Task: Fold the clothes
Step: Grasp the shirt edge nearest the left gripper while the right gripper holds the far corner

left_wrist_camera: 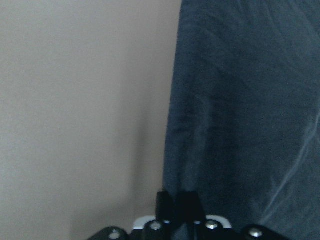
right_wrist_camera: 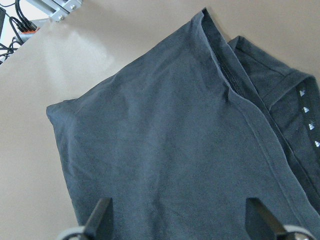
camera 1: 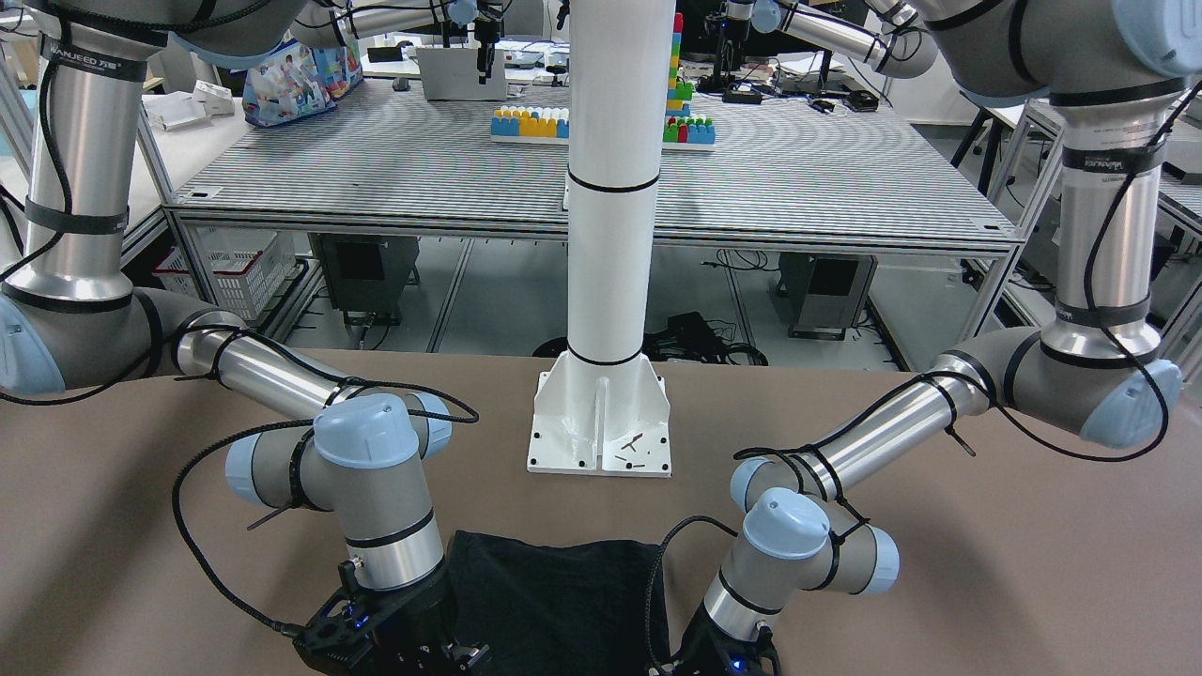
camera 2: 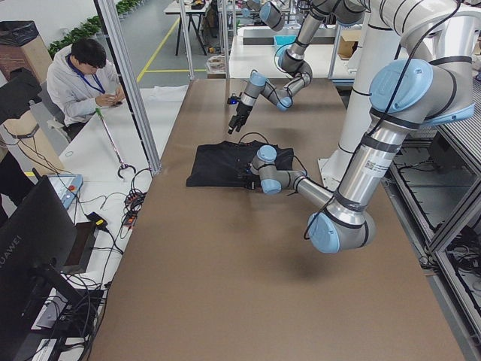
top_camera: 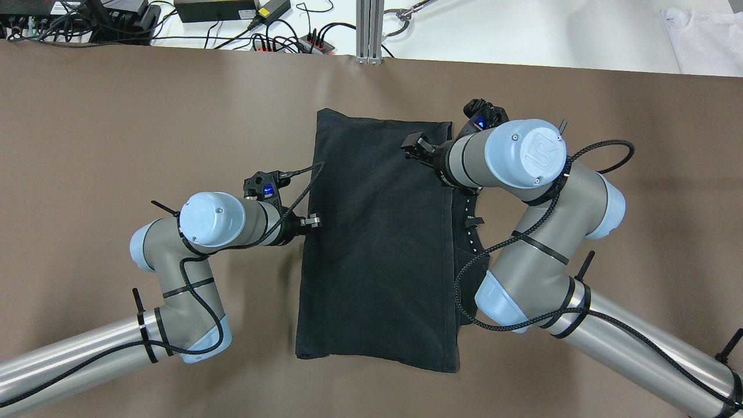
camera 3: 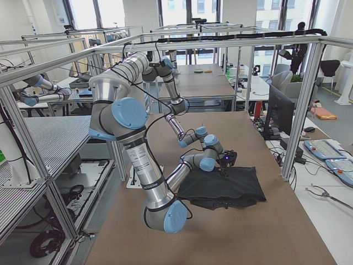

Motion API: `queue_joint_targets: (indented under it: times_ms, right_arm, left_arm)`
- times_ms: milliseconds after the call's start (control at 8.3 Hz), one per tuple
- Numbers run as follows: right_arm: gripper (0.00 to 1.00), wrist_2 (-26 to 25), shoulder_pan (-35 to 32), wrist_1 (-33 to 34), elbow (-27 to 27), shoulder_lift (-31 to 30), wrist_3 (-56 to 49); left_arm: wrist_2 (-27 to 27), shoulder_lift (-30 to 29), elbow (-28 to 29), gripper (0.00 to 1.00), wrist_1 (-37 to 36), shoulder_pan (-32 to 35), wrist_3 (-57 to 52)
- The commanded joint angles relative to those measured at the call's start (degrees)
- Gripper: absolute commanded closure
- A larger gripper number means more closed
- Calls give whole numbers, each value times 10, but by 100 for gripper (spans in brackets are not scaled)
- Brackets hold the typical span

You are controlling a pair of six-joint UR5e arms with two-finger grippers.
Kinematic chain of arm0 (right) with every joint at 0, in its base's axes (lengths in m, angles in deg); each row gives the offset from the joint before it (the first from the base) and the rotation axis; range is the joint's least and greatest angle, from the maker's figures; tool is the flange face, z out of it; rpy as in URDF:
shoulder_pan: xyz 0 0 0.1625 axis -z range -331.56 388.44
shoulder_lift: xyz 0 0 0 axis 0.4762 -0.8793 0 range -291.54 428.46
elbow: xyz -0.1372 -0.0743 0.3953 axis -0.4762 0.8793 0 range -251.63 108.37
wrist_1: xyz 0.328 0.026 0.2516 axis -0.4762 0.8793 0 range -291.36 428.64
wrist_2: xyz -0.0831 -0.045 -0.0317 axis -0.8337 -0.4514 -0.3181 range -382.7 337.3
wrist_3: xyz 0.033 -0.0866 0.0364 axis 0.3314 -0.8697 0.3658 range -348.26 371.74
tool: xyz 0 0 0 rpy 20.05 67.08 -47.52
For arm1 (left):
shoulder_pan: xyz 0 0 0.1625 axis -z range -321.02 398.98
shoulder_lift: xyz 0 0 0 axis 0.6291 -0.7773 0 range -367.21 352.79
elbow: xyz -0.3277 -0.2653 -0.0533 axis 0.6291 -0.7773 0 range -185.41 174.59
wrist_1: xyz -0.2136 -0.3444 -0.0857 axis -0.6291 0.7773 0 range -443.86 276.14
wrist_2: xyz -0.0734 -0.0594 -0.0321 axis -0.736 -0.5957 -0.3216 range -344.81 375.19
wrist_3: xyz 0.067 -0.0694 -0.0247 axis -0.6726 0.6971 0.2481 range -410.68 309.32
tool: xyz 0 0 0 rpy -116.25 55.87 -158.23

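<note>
A dark folded garment (top_camera: 377,244) lies flat in the middle of the brown table (top_camera: 116,116), with a narrow strip bearing small white marks (top_camera: 471,232) along its right side. My left gripper (top_camera: 313,220) is low at the garment's left edge. In the left wrist view its fingers (left_wrist_camera: 185,205) are closed together right at the cloth edge (left_wrist_camera: 170,150) and seem to pinch it. My right gripper (top_camera: 415,148) hovers above the garment's far right part. In the right wrist view it (right_wrist_camera: 179,225) is wide open and empty over the cloth (right_wrist_camera: 170,150).
The white column base (camera 1: 601,422) stands on the table behind the garment (camera 1: 554,591). Power strips and cables (top_camera: 278,40) lie past the far edge, and a white cloth (top_camera: 702,35) at far right. An operator (camera 2: 83,75) sits beside the table.
</note>
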Motion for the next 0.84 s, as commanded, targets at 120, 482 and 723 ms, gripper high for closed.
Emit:
queue_joint_targets:
  times_ms: [120, 482, 723]
  right_arm:
    - [7, 0, 0, 0, 1, 0, -1]
    - [7, -1, 8, 0, 1, 1, 0]
    - [7, -1, 11, 0, 3, 1, 0]
  left_arm:
    - [1, 1, -3, 100, 0, 3, -19]
    - [-6, 33, -26, 100, 3, 20, -63]
    - [-6, 84, -72, 100, 9, 24, -70]
